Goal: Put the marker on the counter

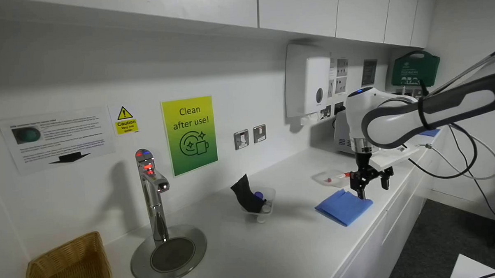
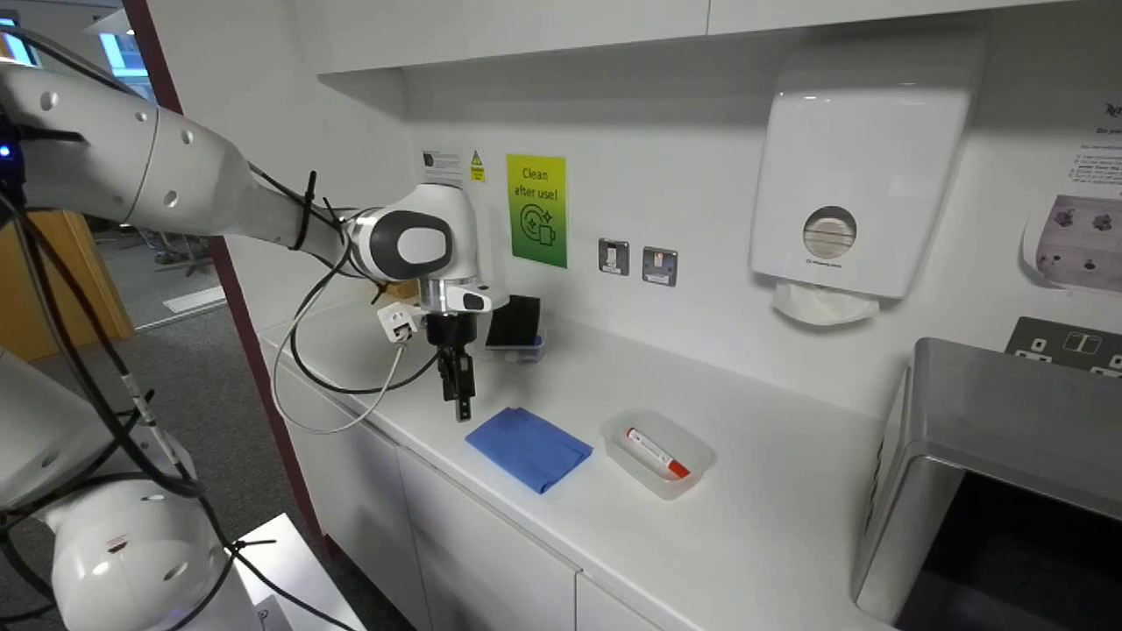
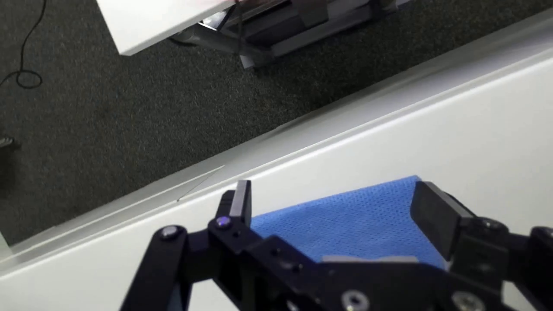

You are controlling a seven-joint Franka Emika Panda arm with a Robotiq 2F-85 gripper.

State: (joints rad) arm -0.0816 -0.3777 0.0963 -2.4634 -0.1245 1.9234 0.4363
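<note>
"From the left in an exterior view, what is seen first?"

"A wicker basket (image 1: 66, 264), cut off below. Then a tap (image 1: 152, 196), mounted at the back of a round steel sink (image 1: 173, 255) in the white counter (image 1: 276, 249)."

"And next?"

"A clear box (image 1: 270, 196), partly covered by a dark object (image 1: 246, 194); the small items inside can hardly be made out."

"Where is the marker (image 2: 656, 451) found?"

"In both exterior views it is seen in a shallow tray (image 1: 319, 178) on the counter — though in an exterior view its red end is met by the outline of the gripper (image 1: 372, 188)."

"And the blue cloth (image 1: 342, 209)?"

"It is overlapped by a fingertip (image 1: 360, 192); no contact is made. In the wrist view its lower part is hidden by the gripper."

"How are the fingers (image 3: 436, 216) held?"

"Spread wide apart, with part of the cloth seen between them — a pale strip (image 3: 369, 259) there cannot be identified."

"And farthest right?"

"The arm (image 1: 444, 112), cut off by the edge."
</note>
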